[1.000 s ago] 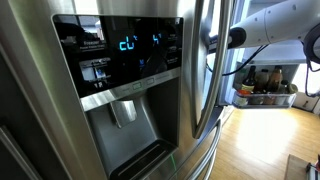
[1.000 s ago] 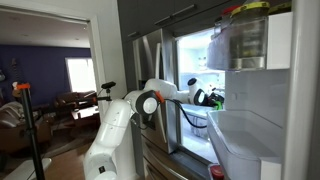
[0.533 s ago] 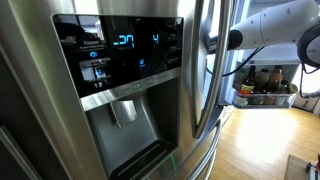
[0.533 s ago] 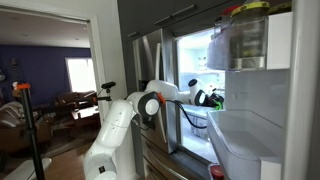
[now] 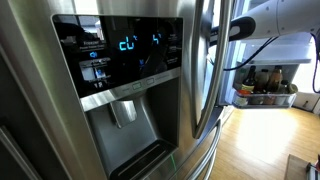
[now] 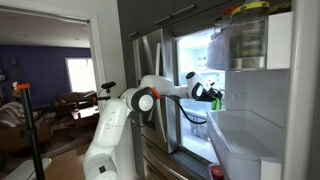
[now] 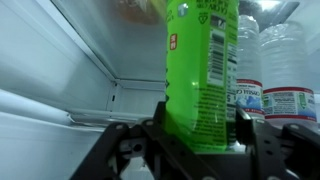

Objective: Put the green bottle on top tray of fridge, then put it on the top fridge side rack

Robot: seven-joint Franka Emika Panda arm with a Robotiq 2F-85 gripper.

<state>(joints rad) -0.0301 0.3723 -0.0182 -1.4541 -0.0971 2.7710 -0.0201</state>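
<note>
The green bottle fills the middle of the wrist view, upright, its label towards the camera. My gripper is shut on its lower part, with one dark finger pressed on each side. In an exterior view my arm reaches into the open fridge, and the gripper holds the green bottle in the lit upper compartment. The fridge's steel door with its lit dispenser panel fills the other view. There only the arm's elbow shows at the top right.
Two clear water bottles stand right behind the green bottle. The white fridge wall and a shelf rail lie to its left. A door rack sits in the foreground, with a jar on the rack above it. Brown bottles stand in the fridge's open door rack.
The gripper has shut on the green bottle. The arm has since risen a little, and the forearm sits higher in both exterior views.
</note>
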